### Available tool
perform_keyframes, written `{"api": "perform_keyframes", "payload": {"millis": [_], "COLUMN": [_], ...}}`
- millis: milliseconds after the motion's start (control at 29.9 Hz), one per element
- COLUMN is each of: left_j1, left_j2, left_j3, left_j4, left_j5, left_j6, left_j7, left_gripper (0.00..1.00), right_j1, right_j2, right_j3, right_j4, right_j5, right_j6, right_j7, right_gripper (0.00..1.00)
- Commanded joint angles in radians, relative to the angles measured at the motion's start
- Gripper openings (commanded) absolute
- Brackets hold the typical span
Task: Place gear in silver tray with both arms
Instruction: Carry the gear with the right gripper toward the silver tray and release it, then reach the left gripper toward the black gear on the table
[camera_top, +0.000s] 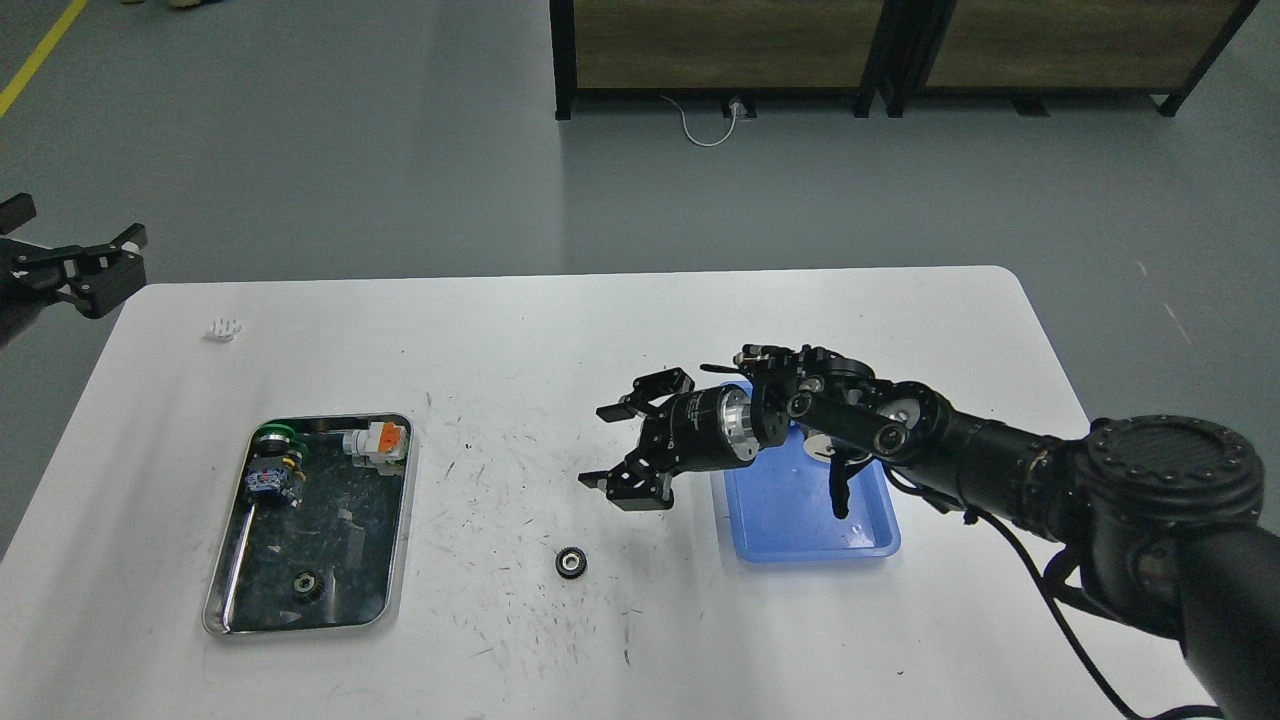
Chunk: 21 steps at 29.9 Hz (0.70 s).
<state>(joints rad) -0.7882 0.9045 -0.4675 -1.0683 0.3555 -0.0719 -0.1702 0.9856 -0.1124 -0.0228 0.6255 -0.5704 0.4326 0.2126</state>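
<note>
A small black gear (571, 563) lies on the white table, between the silver tray (397, 560) and the blue tray. My right gripper (606, 447) is open and empty, raised above and just beyond the gear. The silver tray at the left holds another small gear (305, 585), a green-and-blue part (270, 465) and a white-and-orange part (375, 441). My left gripper (95, 277) hovers at the far left edge, off the table's back left corner; its fingers are spread wide open.
A blue plastic tray (800, 515) sits right of centre, partly under my right arm. A small white part (223, 329) lies near the table's back left corner. Dark wooden cabinets stand on the floor beyond the table.
</note>
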Motion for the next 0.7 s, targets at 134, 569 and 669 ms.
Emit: {"api": "perform_keyframes", "payload": {"millis": [134,569,669], "left_j1": [0.001,0.058,0.087], "left_j2": [0.001,-0.081,-0.081], "left_j3": [0.017,0.115,0.164], "left_j4": [-0.165,-0.320,-0.378], "left_j5": [0.094,0.253,0.318], "left_j6": [-0.051,-0.077,-0.077], "left_j7": [-0.020,-0.046,-0.051], "left_gripper": [0.98,0.98,0.98], "right_j1": [0.074,0.156,0.157], "right_j2": [-0.185,-0.478,-0.533], "right_j3": [0.135,0.322,0.345], "right_j4": [-0.003,-0.021,-0.021], "right_j5": [0.056,0.144,0.144], "right_j6": [-0.005,-0.017,-0.017], "right_j7": [-0.002,-0.005,-0.006], "right_gripper": [0.83,0.83,0.83]}}
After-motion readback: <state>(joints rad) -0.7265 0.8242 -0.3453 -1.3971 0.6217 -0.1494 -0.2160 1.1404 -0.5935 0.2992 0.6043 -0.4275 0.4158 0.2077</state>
